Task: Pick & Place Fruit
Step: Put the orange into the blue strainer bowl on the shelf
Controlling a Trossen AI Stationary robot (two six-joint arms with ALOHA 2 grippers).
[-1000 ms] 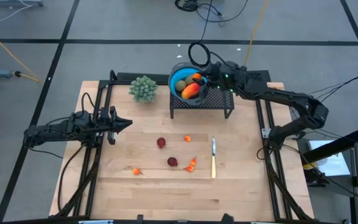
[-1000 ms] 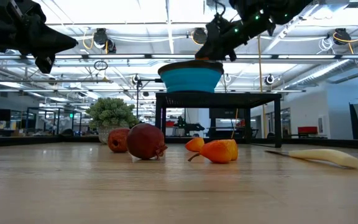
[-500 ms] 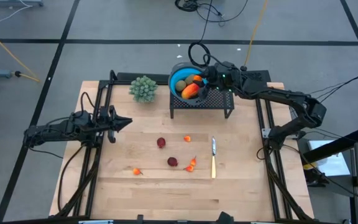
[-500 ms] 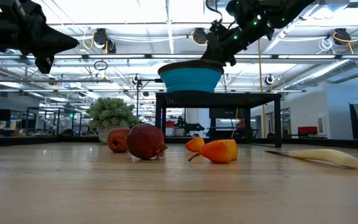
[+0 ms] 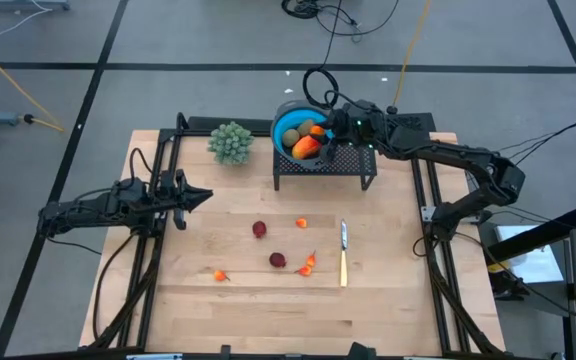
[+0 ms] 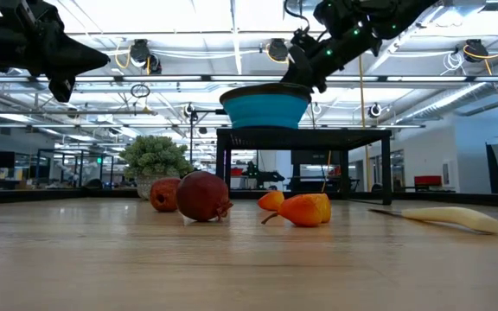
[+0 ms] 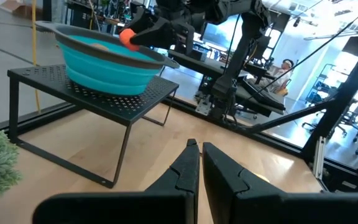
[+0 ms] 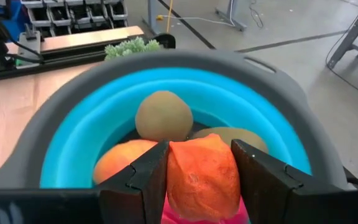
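Note:
My right gripper (image 8: 201, 152) hangs over the blue bowl (image 5: 290, 127) with the grey rim, shut on a small orange-red fruit (image 8: 202, 180). The bowl stands on a black wire stand (image 5: 340, 162) at the table's far side. In it lie two brownish-green ovals (image 8: 163, 116) and an orange-red mango-like fruit (image 8: 122, 160). On the table lie two dark red round fruits (image 5: 259, 229) and four tiny orange ones (image 5: 309, 265). My left gripper (image 5: 204, 196) waits shut at the table's left, level, holding nothing. My right gripper pinches the small orange-red fruit by its two opposite sides (image 8: 174, 177) between its two fingers (image 8: 146, 177). The fingers come from the table's right, slanting a little downward. The fruit is held over the bowl's inside (image 7: 128, 37), about level with the rim.
A pale green bushy plant (image 5: 230, 142) stands to the left of the stand. A knife (image 5: 344, 252) with a pale handle lies right of the loose fruits. The nearest strip of the wooden table (image 5: 268, 315) is bare wood.
My right gripper has tipped a little further downward over the bowl, still shut on the orange-red fruit.

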